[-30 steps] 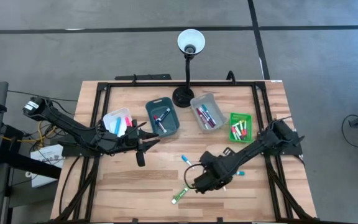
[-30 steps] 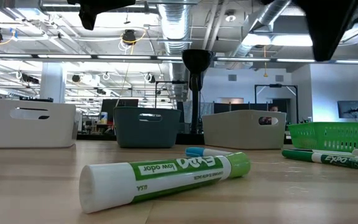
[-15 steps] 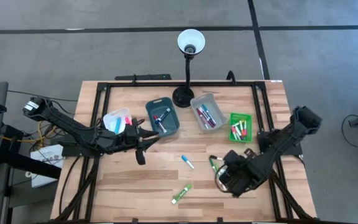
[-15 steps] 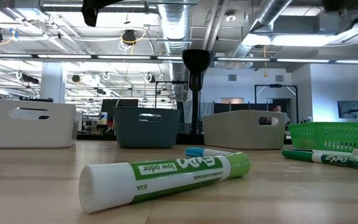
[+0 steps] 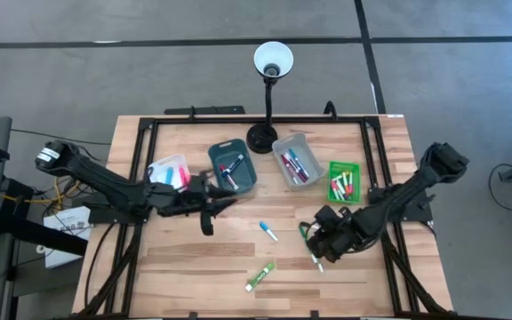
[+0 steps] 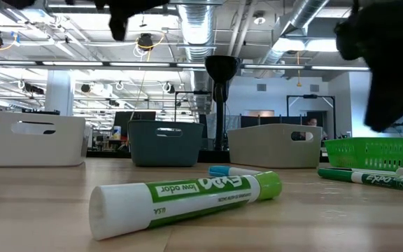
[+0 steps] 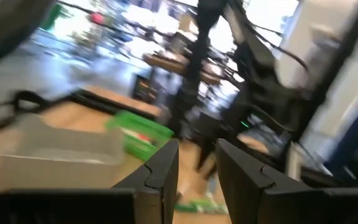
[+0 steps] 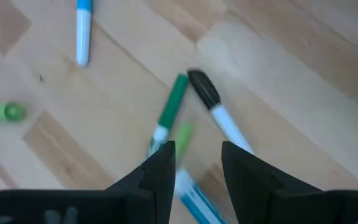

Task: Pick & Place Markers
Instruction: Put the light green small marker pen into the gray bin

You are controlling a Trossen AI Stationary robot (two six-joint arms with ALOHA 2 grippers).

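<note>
Loose markers lie flat on the wooden table (image 5: 194, 258): a blue one (image 5: 268, 231), a green one (image 5: 260, 276) near the front, and a cluster at right centre. My right gripper (image 8: 197, 167) hangs open over that cluster, pointing steeply down. Below its fingers lie a green marker (image 8: 171, 109), a black-capped white marker (image 8: 219, 113) and a cyan one (image 8: 194, 200). My left gripper (image 7: 197, 165) is open and empty. It points level toward the table's right, just in front of the teal bin (image 5: 232, 166).
Four bins stand in a row at the back, each holding markers: white (image 5: 167, 172), teal, clear grey (image 5: 295, 160) and green (image 5: 345, 180). A black desk lamp (image 5: 262, 133) stands behind them. Black frame rails run along the table's edges.
My right gripper has stayed over the right centre of the table and come down. It has tipped to point more steeply at the marker cluster, and its fingers have stayed apart. The markers have not moved.
</note>
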